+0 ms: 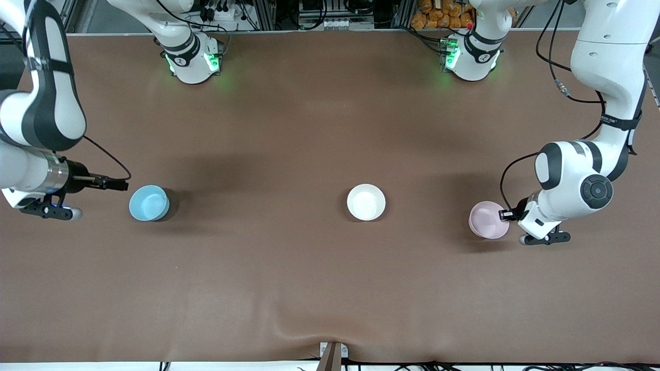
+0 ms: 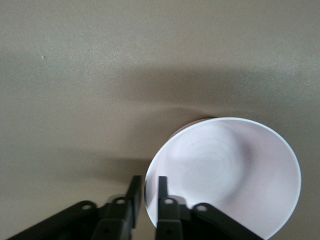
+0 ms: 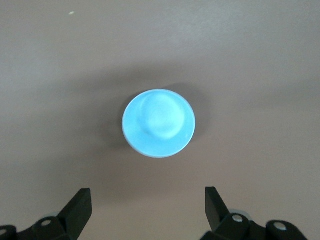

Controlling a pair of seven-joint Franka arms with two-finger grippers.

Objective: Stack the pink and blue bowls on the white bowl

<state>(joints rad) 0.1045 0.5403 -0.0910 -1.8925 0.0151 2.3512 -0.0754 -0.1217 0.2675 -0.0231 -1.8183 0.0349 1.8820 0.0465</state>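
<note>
The pale pink bowl stands toward the left arm's end of the table. My left gripper is closing on its rim, one finger inside and one outside, as the left wrist view shows the gripper and the bowl. The white bowl stands alone mid-table. The sky-blue bowl stands toward the right arm's end. My right gripper is high beside it, open and empty. In the right wrist view the blue bowl lies apart from the gripper.
A brown cloth covers the table, with a raised wrinkle near the front edge. The arm bases stand along the edge farthest from the front camera. A small bracket sits at the front edge.
</note>
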